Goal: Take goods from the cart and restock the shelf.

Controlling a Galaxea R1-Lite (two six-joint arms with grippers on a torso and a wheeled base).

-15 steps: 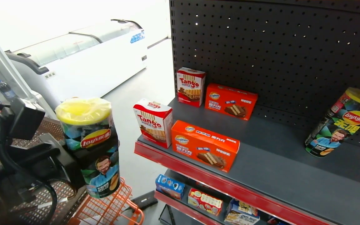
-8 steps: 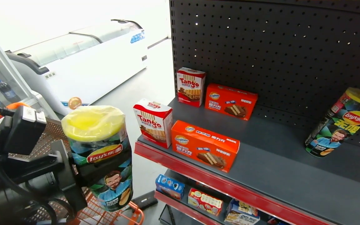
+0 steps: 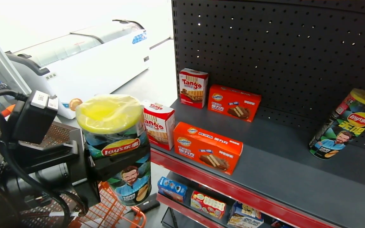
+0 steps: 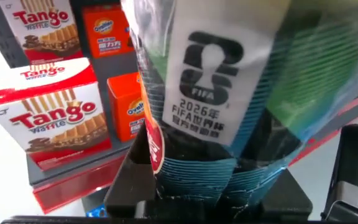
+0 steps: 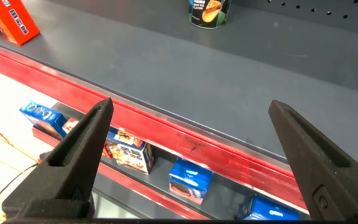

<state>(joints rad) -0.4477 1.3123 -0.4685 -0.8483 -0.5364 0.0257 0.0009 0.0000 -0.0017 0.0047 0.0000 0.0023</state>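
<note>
Shelf (image 3: 284,177) restock. Chip can (image 3: 128,183) is upright and off the deck, outboard of the shelf's left end, above the cart (image 3: 112,212), just beside the front wafer box (image 3: 158,126). L gripper (image 3: 112,163) is clamped round the can's mid-body. R gripper (image 5: 190,109) is spread wide w/ nothing in it, hovering in front of the red lip (image 5: 166,127).

Risks, prob., big to small:
- Red lip: can's base looks lower than deck level. A sideways swing w/o lift likely clips the edge and twists the can in the grip.
- Front orange box (image 3: 208,147): sits near the lip, so a shove slides it off.
- Wafer box: tall, narrow, at the front-left corner, right on the can's way in. A brush from can or arm tips it.
- Second can (image 3: 344,126): upright. A knock to the deck may tip it.
- Wrap over the lid looks slick, so the can could slip in the fingers.

Room:
- Pegboard (image 3: 265,47) closes the rear, and the second can stands in front of it.
- Bare deck runs wide from centre to right, btwn the orange boxes and the second can.
- Front strip there is open.
- Left end is crowded.
</note>
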